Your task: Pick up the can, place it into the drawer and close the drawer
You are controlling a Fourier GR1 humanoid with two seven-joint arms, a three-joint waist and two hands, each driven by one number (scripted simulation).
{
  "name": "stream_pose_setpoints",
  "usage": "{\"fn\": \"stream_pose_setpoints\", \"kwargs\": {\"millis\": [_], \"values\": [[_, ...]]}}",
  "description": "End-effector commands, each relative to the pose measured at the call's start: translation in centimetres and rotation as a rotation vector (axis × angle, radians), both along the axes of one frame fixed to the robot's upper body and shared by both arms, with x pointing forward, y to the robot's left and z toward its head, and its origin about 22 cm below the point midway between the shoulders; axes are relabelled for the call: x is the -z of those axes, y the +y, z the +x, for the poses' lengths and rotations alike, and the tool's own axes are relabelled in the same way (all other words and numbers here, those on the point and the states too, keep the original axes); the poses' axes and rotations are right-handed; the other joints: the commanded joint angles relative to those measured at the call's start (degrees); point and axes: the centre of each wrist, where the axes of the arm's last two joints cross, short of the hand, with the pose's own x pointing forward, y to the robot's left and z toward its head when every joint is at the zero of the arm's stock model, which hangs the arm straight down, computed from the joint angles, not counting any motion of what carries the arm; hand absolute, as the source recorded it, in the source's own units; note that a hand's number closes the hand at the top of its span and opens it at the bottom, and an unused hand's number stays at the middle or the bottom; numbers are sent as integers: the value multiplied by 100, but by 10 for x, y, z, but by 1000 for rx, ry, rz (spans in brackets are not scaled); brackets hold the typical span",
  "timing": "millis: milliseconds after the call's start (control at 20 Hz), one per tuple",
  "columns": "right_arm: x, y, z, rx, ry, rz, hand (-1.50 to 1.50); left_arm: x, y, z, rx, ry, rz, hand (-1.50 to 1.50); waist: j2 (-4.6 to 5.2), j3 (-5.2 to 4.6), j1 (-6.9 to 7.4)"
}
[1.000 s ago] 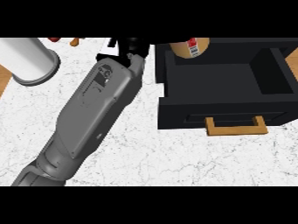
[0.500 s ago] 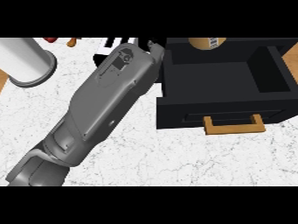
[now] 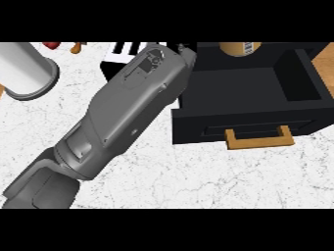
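The tan can [image 3: 240, 47] shows only by its lower part at the picture's top edge, over the back of the open black drawer [image 3: 299, 83]. My left forearm runs up from the lower left to the drawer's left wall. Only a black bit of my left hand [image 3: 184, 49] shows at the top edge, just left of the can. Whether it holds the can is hidden. The drawer's wooden handle [image 3: 260, 138] faces me, and its inside looks bare. My right hand shows nowhere.
A tall white cylinder [image 3: 21, 68] stands at the far left on the white marble counter [image 3: 220, 176]. Small red [image 3: 50, 45] and orange [image 3: 75, 47] things and a black-and-white striped object [image 3: 126, 49] lie at the back. Wood surface shows at both sides.
My left forearm has swung right and forward, towards the drawer. The can has moved right and further back, from beside the drawer's left wall to above its rear.
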Motion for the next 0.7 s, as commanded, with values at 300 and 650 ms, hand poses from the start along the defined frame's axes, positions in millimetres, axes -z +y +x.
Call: {"fn": "stream_pose_setpoints", "kwargs": {"millis": [300, 650], "values": [[-9, 11, 5, 5, -7, 9, -150, 25, 0, 5, -24, 52, 60, 150, 31, 1, -71], [-4, 7, 20, -37, -1, 2, -150, 36, -3, 3, -95, 63, 102, -150, 47, 4, -127]]}}
